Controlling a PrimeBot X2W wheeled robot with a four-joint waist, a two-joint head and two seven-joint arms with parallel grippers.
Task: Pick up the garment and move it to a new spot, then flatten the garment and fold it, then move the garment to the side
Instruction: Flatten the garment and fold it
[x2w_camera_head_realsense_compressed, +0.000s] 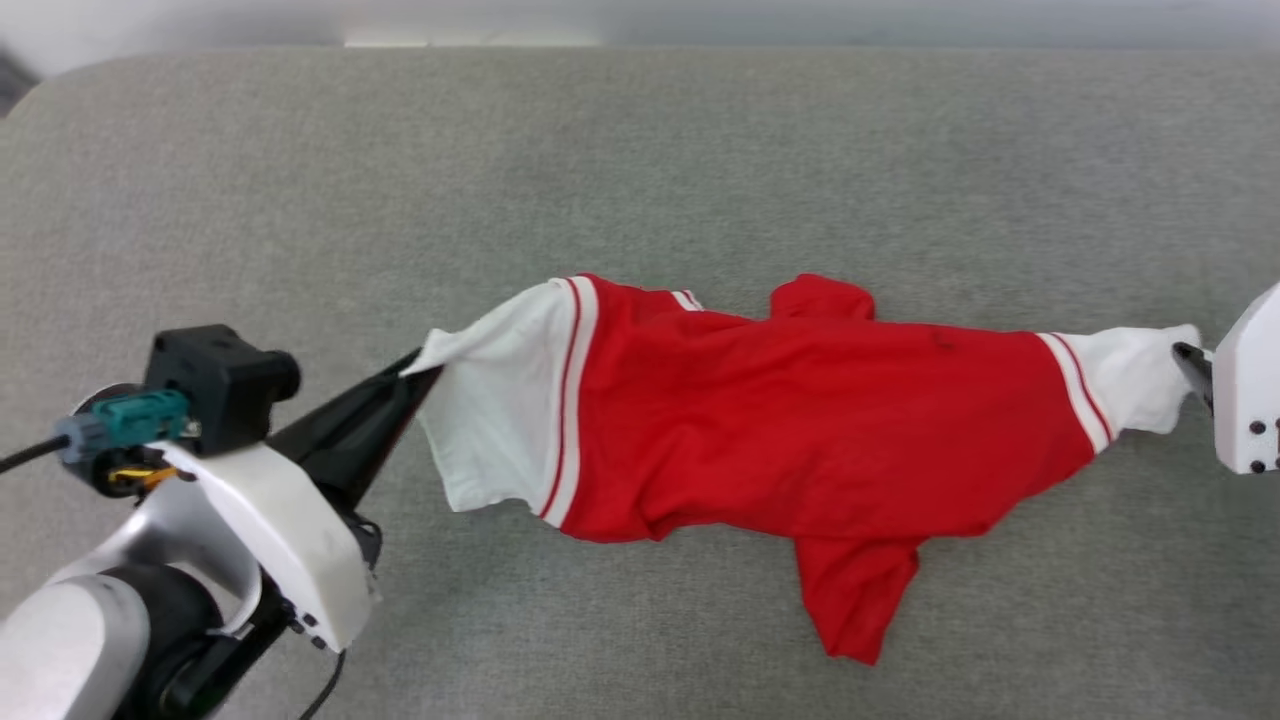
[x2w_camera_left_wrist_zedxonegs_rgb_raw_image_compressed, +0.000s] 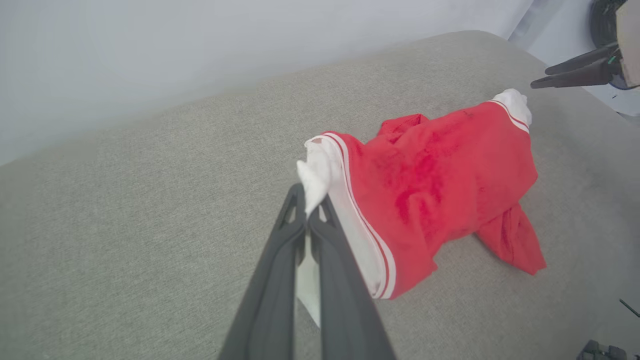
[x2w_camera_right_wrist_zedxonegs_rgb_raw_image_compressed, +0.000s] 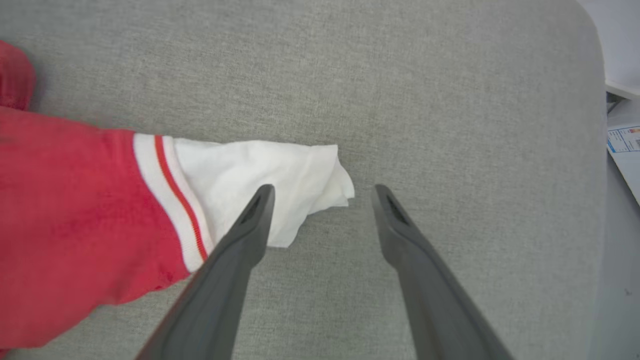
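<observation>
In the head view, the garment is seen stretched sideways across the middle of a grey padded surface, red body in the centre, with red flaps spilling out at its near and far edges. Its left sleeve, white with striped trim, is pinched at the corner by the left gripper, whose dark fingers are pressed together on the cloth. The right sleeve is met at its end by a dark finger of the right gripper; from here it cannot be told how wide those jaws stand.

In the left wrist view, white fabric is seen clamped between the two closed fingers, some of it hanging below them. The garment is lifted slightly at this end and rests on the surface further off. The right gripper is seen beyond the far sleeve, apart from it.

In the right wrist view, the right gripper's fingers are spread wide. Nothing is gripped: the white sleeve end lies on the surface, partly under one finger and short of the other.
</observation>
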